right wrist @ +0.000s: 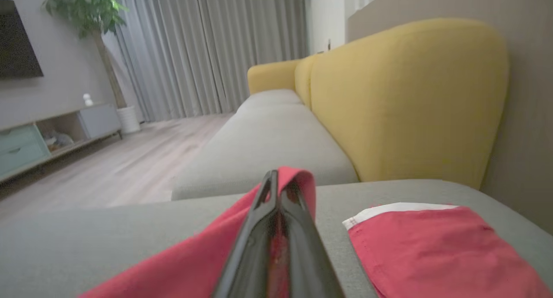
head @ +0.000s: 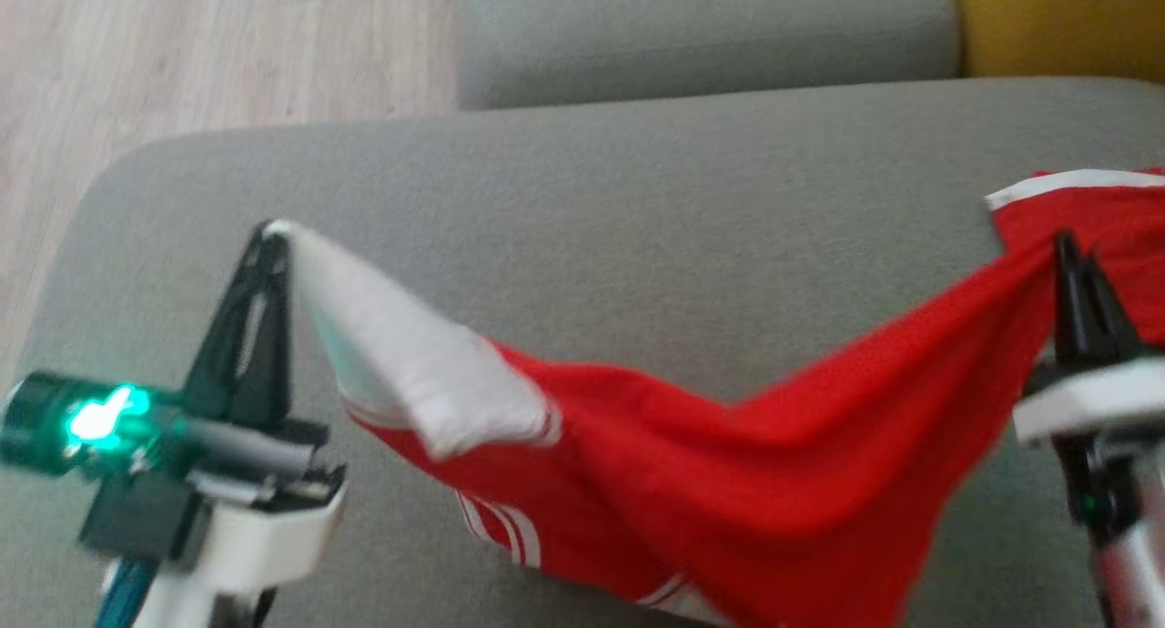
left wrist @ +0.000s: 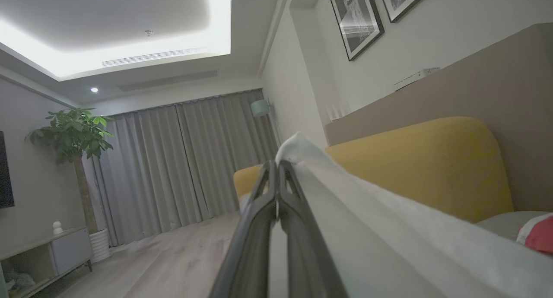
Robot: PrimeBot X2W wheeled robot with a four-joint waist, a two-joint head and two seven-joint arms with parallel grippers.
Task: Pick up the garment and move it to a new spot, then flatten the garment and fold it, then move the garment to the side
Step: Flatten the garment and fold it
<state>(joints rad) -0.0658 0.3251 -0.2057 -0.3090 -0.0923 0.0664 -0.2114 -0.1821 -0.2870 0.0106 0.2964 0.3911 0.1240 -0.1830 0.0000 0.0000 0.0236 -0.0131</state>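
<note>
Your left gripper (head: 271,238) is pinched shut on the white sleeve (head: 410,364) tip; the red shirt (head: 728,482) sags from it across to your right gripper (head: 1067,250), clamped on a red edge, belly on the grey sofa cushion (head: 637,200) between them. You're in the pick-up-and-move step, I'd say: lift both ends evenly, and keep clear of the folded red piece (head: 1092,205) just beyond the right fingertips.

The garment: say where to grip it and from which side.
The garment is probably best gripped at its two outer ends, as now: left hand shut on the white sleeve tip, right hand shut on a red edge. Come from the near side, fingers pointing away; its middle sags slack.
</note>
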